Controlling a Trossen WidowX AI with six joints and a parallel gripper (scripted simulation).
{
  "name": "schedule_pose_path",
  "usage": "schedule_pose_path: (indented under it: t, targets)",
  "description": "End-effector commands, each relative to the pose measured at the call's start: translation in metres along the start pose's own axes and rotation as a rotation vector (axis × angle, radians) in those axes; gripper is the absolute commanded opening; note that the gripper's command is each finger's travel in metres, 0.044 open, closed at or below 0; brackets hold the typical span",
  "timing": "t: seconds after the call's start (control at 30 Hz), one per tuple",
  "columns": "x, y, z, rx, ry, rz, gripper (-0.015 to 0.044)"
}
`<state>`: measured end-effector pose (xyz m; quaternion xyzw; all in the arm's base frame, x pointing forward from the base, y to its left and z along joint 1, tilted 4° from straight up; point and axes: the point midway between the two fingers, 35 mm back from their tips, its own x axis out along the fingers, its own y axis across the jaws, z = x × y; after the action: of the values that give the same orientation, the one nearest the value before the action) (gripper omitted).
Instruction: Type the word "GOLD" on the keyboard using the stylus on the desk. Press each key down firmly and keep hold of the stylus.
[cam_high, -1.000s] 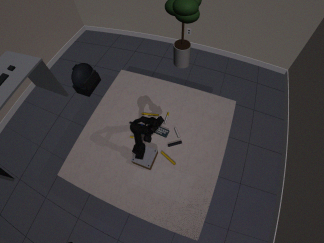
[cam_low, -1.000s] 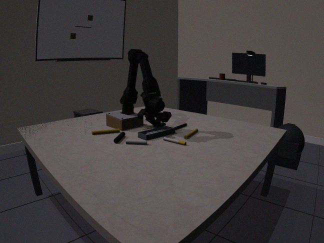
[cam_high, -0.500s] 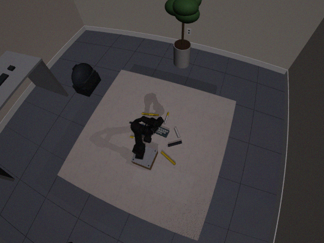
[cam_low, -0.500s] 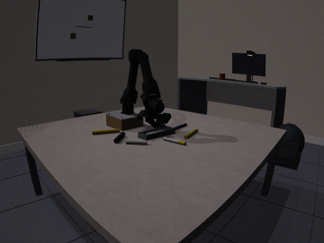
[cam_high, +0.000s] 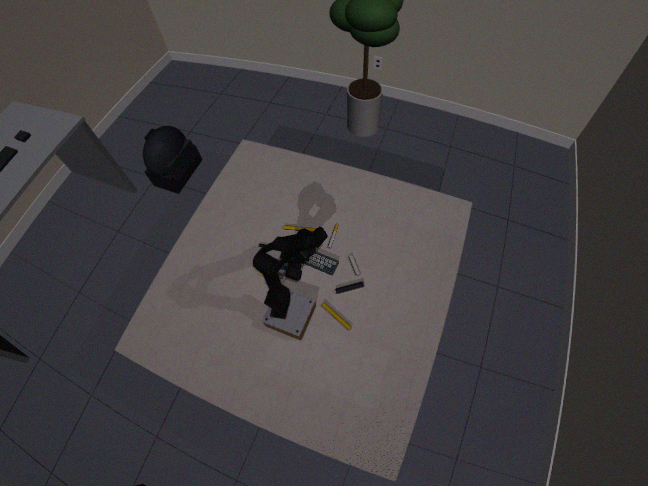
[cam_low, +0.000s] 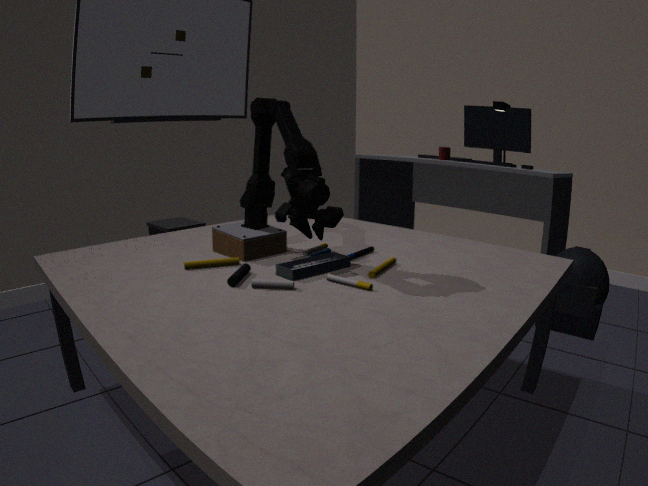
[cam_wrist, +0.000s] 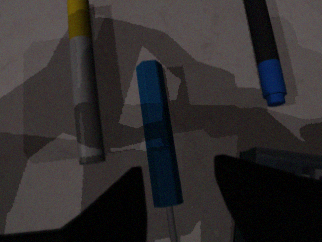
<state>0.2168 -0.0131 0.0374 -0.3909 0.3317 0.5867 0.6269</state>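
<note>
The blue stylus (cam_wrist: 159, 145) (cam_low: 323, 252) lies flat on the table, its thin tip pointing toward the wrist camera. My gripper (cam_wrist: 178, 171) (cam_low: 312, 231) (cam_high: 305, 254) hangs a little above it with the fingers apart. The stylus lies below the gap, and space shows between it and the right finger. Nothing is held. The small dark keyboard (cam_low: 314, 265) (cam_high: 324, 263) sits just beside the stylus. Only its corner (cam_wrist: 290, 159) shows at the right of the wrist view.
A grey marker with a yellow cap (cam_wrist: 82, 90) and a black marker with a blue cap (cam_wrist: 265, 45) lie on either side of the stylus. More markers (cam_low: 211, 263) (cam_low: 272, 285) (cam_low: 349, 282) (cam_low: 382, 267) ring the keyboard. The arm's base box (cam_low: 248, 243) stands behind.
</note>
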Motion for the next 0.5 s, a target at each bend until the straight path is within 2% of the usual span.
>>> schedule_pose_path:
  t: [0.0,0.17,0.47]
  targets:
    - [-0.007,0.002,0.006,0.004,-0.008,0.007,0.0150]
    - [-0.004,0.003,0.004,0.057,0.010,0.019,0.0150]
    - [0.011,0.012,0.009,0.758,0.257,0.092,0.0150]
